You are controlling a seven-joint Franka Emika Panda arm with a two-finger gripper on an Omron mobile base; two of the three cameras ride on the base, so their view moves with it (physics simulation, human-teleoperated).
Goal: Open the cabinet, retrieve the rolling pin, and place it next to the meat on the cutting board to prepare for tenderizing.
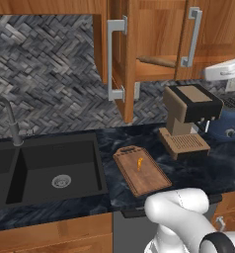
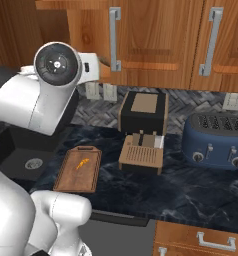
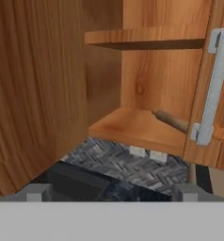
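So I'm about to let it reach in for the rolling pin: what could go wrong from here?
1. The rolling pin lies partly behind the shut right door, so a straight reach may hit that door.
2. The open left door stands beside the opening; the arm might brush it.
3. The coffee machine sits below, where the pin could fall.

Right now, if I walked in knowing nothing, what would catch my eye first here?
Probably the cabinet above the counter, its left door swung open, with the rolling pin lying on its lower shelf, partly behind the closed right door. Next, the cutting board on the dark counter beside the sink, carrying a tiny orange sliver of meat. To the right of the board stands a tan-and-black coffee machine.
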